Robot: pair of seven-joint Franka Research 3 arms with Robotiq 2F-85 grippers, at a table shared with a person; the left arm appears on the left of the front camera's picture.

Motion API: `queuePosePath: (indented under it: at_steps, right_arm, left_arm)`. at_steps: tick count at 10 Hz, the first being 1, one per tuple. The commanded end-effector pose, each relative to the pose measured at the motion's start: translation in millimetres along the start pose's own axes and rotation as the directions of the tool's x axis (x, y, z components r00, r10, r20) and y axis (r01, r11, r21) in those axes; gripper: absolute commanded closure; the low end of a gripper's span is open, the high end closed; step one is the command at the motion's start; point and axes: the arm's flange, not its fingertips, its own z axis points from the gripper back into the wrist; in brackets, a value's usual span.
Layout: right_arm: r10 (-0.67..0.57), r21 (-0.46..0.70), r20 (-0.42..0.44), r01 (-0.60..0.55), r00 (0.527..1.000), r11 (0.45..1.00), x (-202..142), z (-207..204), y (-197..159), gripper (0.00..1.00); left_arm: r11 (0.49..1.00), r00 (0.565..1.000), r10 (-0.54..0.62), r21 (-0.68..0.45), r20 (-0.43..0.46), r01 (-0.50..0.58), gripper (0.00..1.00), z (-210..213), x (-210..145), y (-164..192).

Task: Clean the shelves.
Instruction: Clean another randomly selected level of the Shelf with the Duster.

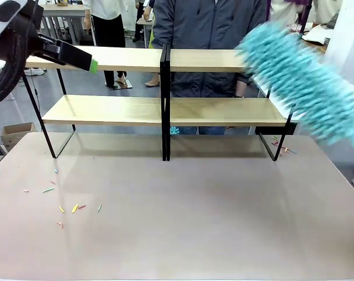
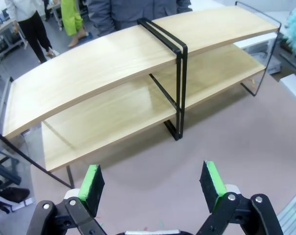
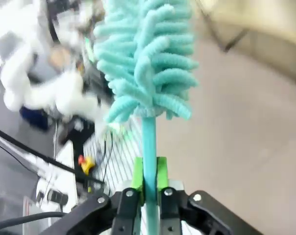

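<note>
The shelves (image 1: 165,111) stand across the far half of the table, two light-wood boards in a black frame with a central post (image 1: 164,99). My left gripper (image 1: 86,60) hovers at the top board's left end. In the left wrist view it (image 2: 152,185) is open and holds nothing, looking down on the shelves (image 2: 113,63). My right gripper (image 3: 149,183) is shut on the thin handle of a fluffy teal duster (image 3: 143,58). The duster head (image 1: 306,82) is blurred and reaches in from the right over the right end of the shelves.
A person in a dark jacket (image 1: 209,23) stands right behind the shelves. Small coloured scraps (image 1: 74,208) lie on the beige tabletop (image 1: 194,222) at front left, and a few more (image 1: 282,149) by the rack's right leg. A cardboard box (image 1: 16,132) sits on the floor at left.
</note>
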Motion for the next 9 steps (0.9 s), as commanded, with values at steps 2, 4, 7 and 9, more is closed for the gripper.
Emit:
queuePosePath:
  at_steps: [2,4,7,9]
  right_arm:
    - [0.098,0.052,0.437,-0.134,0.894,0.990,-18,49,-10,0.88]
    - [-0.009,-0.056,0.515,0.044,0.857,0.997,-23,47,-43,0.88]
    - [0.035,-0.001,0.475,-0.039,0.880,0.999,-27,79,-2,0.88]
    - [0.035,-0.001,0.475,-0.039,0.880,0.999,-27,79,-2,0.88]
  left_arm:
    - [1.000,1.000,0.001,0.000,0.003,-0.001,0.00,-1,-8,1]
    - [1.000,1.000,0.001,0.000,0.003,-0.001,0.00,-1,-8,1]
    - [1.000,1.000,0.001,0.000,0.003,-0.001,0.00,-1,-8,1]
    - [1.000,1.000,0.001,0.000,0.003,-0.001,0.00,-1,-8,1]
